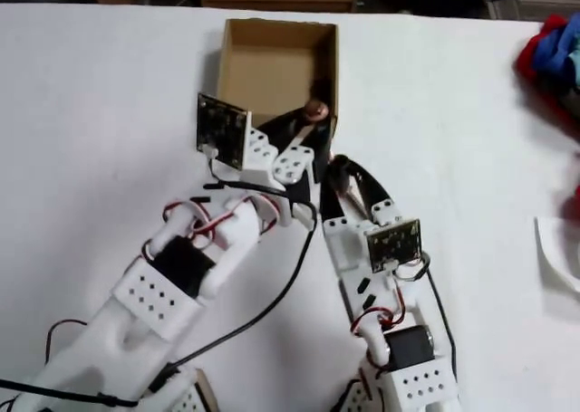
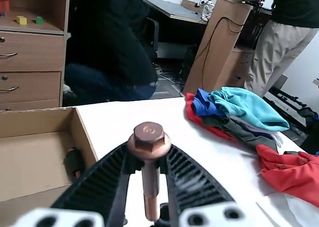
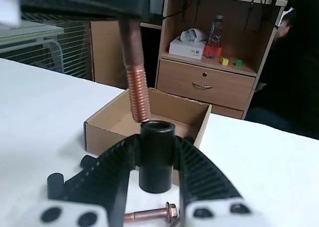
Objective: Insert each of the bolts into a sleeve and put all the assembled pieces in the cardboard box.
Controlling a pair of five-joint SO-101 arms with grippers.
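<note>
My left gripper (image 2: 148, 159) is shut on a copper bolt (image 2: 149, 174), head up and thread pointing down. In the high view that bolt (image 1: 315, 110) hangs at the near right corner of the cardboard box (image 1: 237, 63). My right gripper (image 3: 157, 147) is shut on an upright black sleeve (image 3: 157, 159). The bolt's threaded tip (image 3: 138, 105) hangs just above the sleeve's open mouth, slightly off to one side. A second bolt (image 3: 152, 214) lies on the table below the sleeve. Two loose black sleeves (image 3: 56, 183) lie near the box (image 3: 107, 124). A dark piece (image 2: 74, 162) rests inside the box.
A heap of coloured clothes (image 1: 553, 45) sits at the table's far right, with a white curved object (image 1: 555, 253) nearer along the right edge. The two arms stand close together in front of the box.
</note>
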